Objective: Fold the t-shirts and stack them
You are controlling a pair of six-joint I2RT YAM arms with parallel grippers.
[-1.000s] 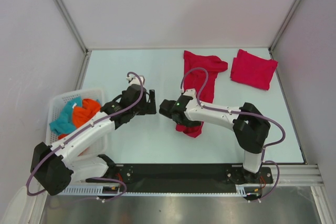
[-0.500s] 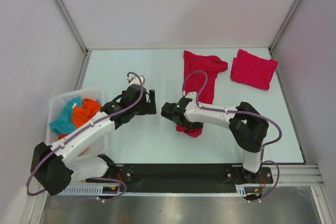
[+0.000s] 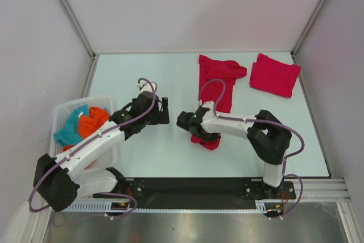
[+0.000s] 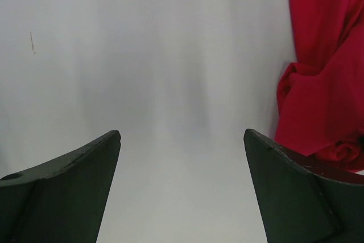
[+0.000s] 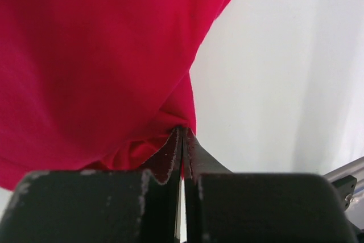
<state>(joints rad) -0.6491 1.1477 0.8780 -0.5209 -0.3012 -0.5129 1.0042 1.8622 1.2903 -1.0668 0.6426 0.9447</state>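
One crimson t-shirt [image 3: 216,78] lies stretched out and rumpled from the back of the table toward the middle. A second t-shirt [image 3: 274,75] lies folded at the back right. My right gripper [image 3: 187,122] sits at the near right corner of the long t-shirt. In the right wrist view its jaws are shut, with the hem of the t-shirt [image 5: 102,55] pinched at the tips of that gripper [image 5: 183,132]. My left gripper [image 3: 165,111] is open, to the left of the cloth and apart from it. Between the left gripper's [image 4: 182,140] fingers is only bare table, with the t-shirt [image 4: 324,83] off to the right.
A white basket [image 3: 62,113] at the left edge holds teal and orange cloth. Grey walls close in the table [image 3: 142,78] on the left, back and right. A black rail runs along the near edge.
My right gripper has come down a little onto the corner of the long t-shirt and shut on its hem. The left arm has barely moved.
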